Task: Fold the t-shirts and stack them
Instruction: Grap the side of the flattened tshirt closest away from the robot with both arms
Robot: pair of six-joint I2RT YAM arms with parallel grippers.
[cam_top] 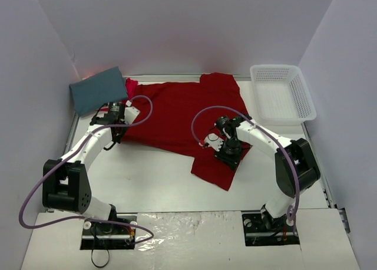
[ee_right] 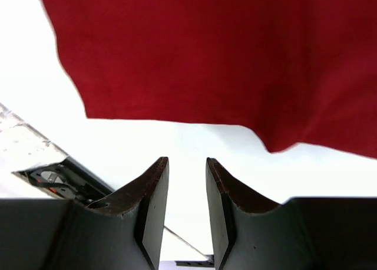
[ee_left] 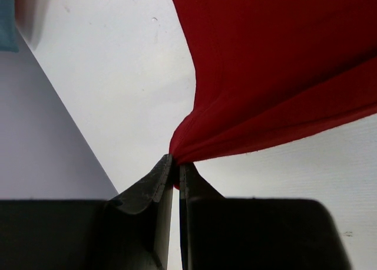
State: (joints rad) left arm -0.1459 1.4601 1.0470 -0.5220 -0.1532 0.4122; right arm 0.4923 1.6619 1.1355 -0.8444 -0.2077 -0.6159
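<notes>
One deep red t-shirt (cam_top: 177, 114) lies spread on the table (cam_top: 147, 181), long axis left to right, collar end not discernible; my left gripper (ee_left: 175, 163) is clamped on its left edge, my right gripper (ee_right: 187, 164) hangs parted and empty by its near-right corner, which I should pinch squarely, keeping the hem taut.

The left arm (cam_top: 88, 141) and right arm (cam_top: 266, 138) share one build: white shell links joined by chunky black motor housings; each has a large black block at the shoulder. A thin purple cable (cam_top: 26, 202) loops loose along the left arm; a matching one runs along the right. The bases (cam_top: 109, 230) sit in black recessed plates. The left gripper (ee_left: 175, 164) and right gripper (ee_right: 187, 163) carry dark, wedge-shaped fingers (ee_right: 152, 193) with bevelled inner faces; behind them are broad black bodies.
</notes>
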